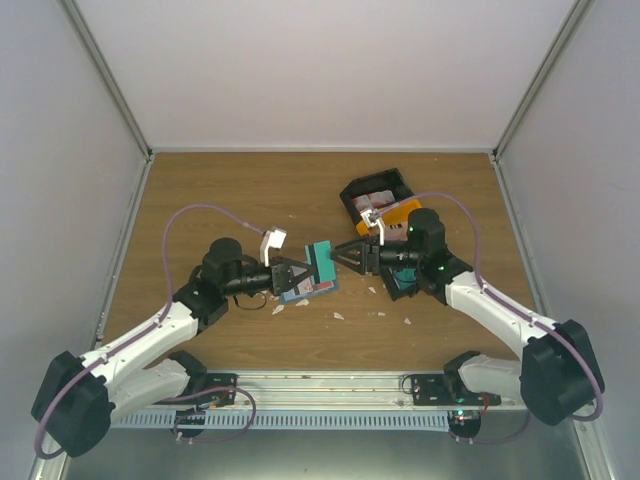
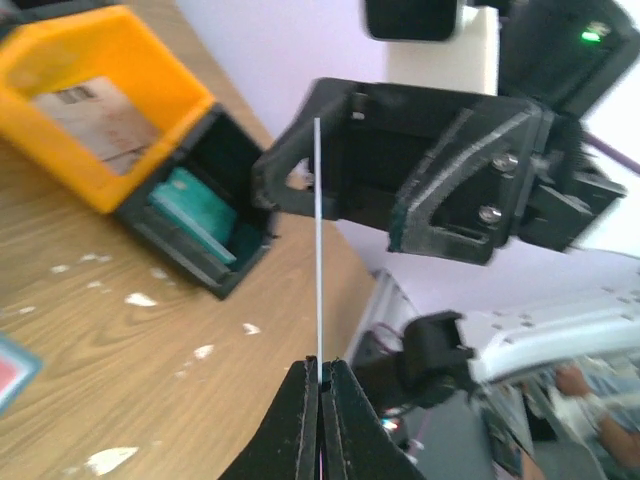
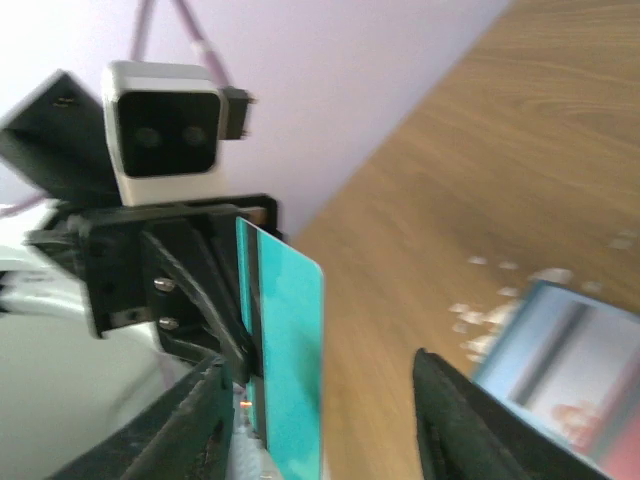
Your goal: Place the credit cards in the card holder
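Left gripper clenched on teal card | right gripper released | step: transfer | next: alignment with card holder mouth required

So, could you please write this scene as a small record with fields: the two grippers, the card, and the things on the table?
left gripper: shut on the teal card, which it holds roughly level above the table
right gripper: open, with one finger on each side of the card
below the grippers: flat blue piece with red patches, lying flat
bins: orange bin beside black bin
loose: white scraps
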Controlling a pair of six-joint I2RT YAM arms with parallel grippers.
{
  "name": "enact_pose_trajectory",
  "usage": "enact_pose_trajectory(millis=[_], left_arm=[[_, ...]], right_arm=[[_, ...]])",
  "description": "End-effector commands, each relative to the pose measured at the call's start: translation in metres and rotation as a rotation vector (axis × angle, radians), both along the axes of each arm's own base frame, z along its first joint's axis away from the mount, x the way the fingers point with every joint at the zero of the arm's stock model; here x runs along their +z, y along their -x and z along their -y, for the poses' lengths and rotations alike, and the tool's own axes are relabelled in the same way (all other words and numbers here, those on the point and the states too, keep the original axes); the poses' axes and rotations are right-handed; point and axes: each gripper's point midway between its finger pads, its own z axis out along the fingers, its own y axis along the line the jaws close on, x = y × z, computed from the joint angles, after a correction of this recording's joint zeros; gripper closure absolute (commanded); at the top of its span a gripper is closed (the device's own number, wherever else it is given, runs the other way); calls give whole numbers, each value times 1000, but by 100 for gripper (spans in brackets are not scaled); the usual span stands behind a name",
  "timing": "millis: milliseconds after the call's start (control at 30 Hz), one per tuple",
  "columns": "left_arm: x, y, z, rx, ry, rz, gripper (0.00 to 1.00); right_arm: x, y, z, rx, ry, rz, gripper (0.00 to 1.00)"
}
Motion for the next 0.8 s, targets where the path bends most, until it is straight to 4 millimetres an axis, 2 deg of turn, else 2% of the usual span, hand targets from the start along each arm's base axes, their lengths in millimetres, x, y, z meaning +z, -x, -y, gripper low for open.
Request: enact_pose_trajectory(millis=[0,100,200,467,600,767], left_arm=[[-33,-34,-26,241,-75,-15,100],[-60,-47,-39,330,-112,-105,100],[-81,-54,-47,369,-133,-188,100],[-124,-64,-60,431,-146,-361,100],[-142,-66,-73,487,-187,-403,100],[-153,-63,-85,514,-220,-406,100]], right_arm=[[-53,-27,17,-206,222,-53,47],[-89,-50,40,-396,429,-73,47],[-112,-56,46,-482,593,-53,47],[-176,-60,11,-460,880,-24,49],[-190,-69,-2,-469,997,17,49],[-205,-69,-12,-470,1079,33,49]])
